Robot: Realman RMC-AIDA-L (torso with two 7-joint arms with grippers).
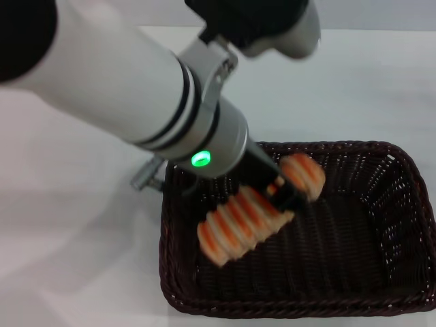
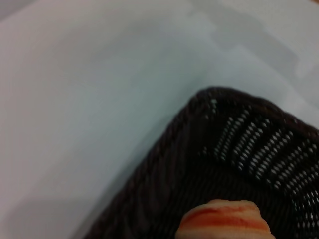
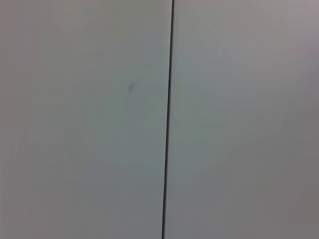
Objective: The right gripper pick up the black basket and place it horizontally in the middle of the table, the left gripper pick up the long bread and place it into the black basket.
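The black basket (image 1: 381,225) lies on the white table (image 1: 68,225) at the front right, long side across. My left gripper (image 1: 285,193), on the white arm with the green light, reaches into it from the left. It is shut on the long bread (image 1: 245,221), gripping it near its far end. The orange and cream loaf hangs tilted inside the basket, near end lower; I cannot tell whether it touches the floor. In the left wrist view one end of the bread (image 2: 224,221) shows over a basket corner (image 2: 199,107). Of the right arm, nothing shows.
White tabletop lies to the left of and beyond the basket. A grey metal fitting (image 1: 144,177) under the left arm sits by the basket's far left corner. The right wrist view shows only a pale flat surface with a thin dark line (image 3: 168,119).
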